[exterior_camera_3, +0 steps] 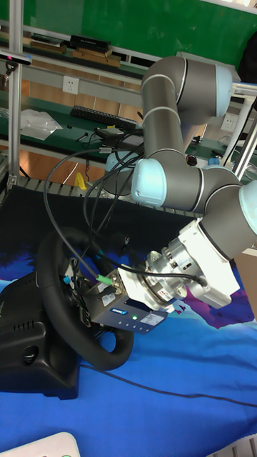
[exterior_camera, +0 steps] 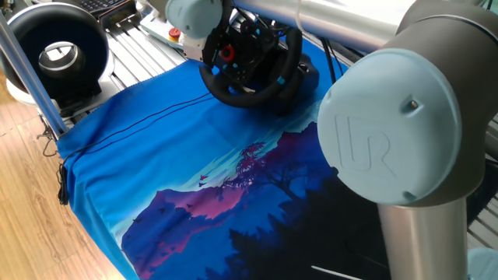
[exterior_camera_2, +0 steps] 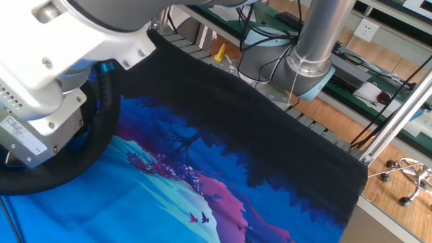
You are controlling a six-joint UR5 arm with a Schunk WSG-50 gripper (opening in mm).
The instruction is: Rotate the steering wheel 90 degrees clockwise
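The arm (exterior_camera_3: 182, 136) folds down from its elbow and reaches at a slant into the wheel (exterior_camera_3: 68, 303), with the wrist and camera box right in front of the hub. The claw (exterior_camera_3: 84, 300) is buried inside the rim in the tall view; its fingers are hidden, so can't tell if they're spread or pinching anything.

The tall view shows the wheel's black base sitting on the blue cloth (exterior_camera_3: 164, 385), plus cables looping over the rim. One fixed view gives the wheel (exterior_camera: 250, 64) face-on: thick black rim, red knob and small buttons on the hub, at the far edge of the cloth (exterior_camera: 156, 155), with a black ring device (exterior_camera: 54, 50) well off to the wheel's side. The other fixed view only catches a slice of the rim (exterior_camera_2: 81, 152) behind the white wrist housing, with a blue stripe showing up top.
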